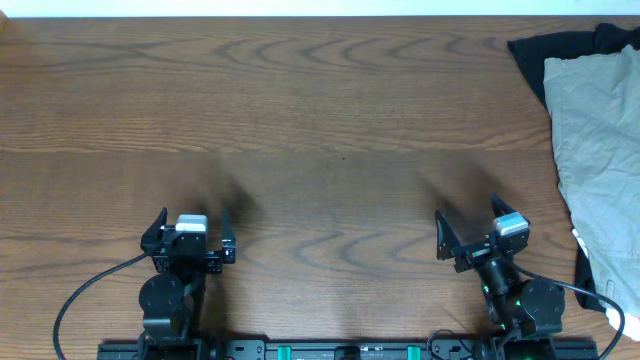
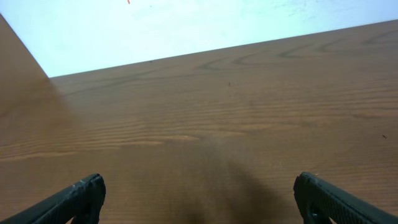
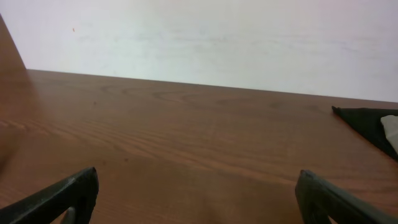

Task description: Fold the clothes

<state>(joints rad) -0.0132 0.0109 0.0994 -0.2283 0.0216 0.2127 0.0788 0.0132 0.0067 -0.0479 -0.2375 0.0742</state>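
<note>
Jaws apart on left gripper [image 1: 194, 220] at 7 o'clock and right gripper [image 1: 468, 212] at 5, both empty. Shorts [image 1: 600, 150] lie crumpled at 3 o'clock over a black garment [image 1: 530, 55], partly off-frame. Risk: a right-side grab pinches black cloth too, dragging both.

No writing, brand, number or sign can be read in any view. The white block on the left arm [image 1: 191, 223] and the white block on the right arm [image 1: 510, 225] are too small to show print. Green marks on the rail [image 1: 330, 351] at the table's near edge are perhaps lights, not lettering. A red speck [image 2: 129, 2] on the wall [image 2: 186, 25] is illegible. The clothes [image 1: 600, 150] show no legible tag.
</note>
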